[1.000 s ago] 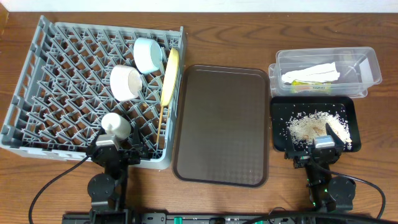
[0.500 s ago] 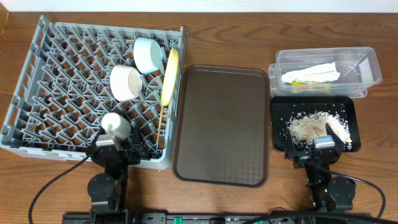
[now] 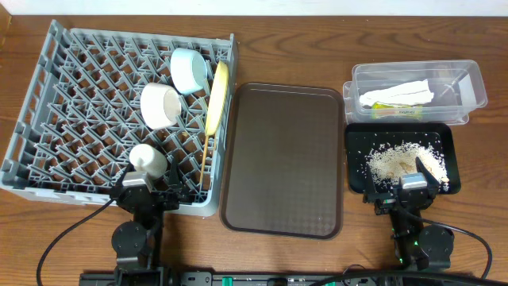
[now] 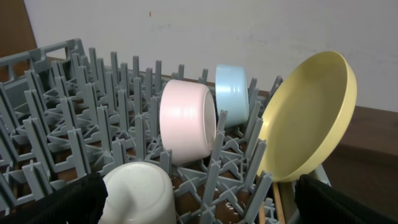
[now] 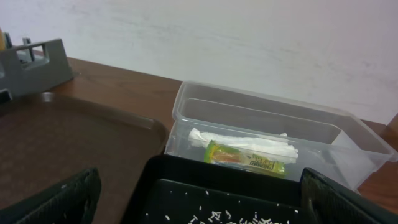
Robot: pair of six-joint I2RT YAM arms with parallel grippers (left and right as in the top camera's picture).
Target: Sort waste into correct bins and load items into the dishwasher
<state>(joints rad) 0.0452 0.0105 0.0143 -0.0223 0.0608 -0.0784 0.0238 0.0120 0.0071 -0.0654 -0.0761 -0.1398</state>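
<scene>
The grey dish rack (image 3: 79,103) holds the light blue bowl (image 3: 189,69), the pink bowl (image 3: 160,106), the small white cup (image 3: 148,160), the yellow plate (image 3: 217,98) on edge and the chopsticks (image 3: 205,155). In the left wrist view I see the cup (image 4: 140,193), pink bowl (image 4: 186,119), blue bowl (image 4: 231,96) and plate (image 4: 308,121). My left gripper (image 3: 148,189) is open and empty at the rack's front edge. The clear tub (image 3: 417,87) holds the napkin (image 3: 401,93) and wrapper (image 5: 244,158). The black tray (image 3: 355,155) holds rice scraps (image 3: 405,161). My right gripper (image 3: 403,191) is open and empty at its front edge.
A large brown serving tray (image 3: 282,159) lies between the rack and the two bins. Both arm bases stand at the table's front edge. Bare wooden table (image 3: 294,48) runs along the back.
</scene>
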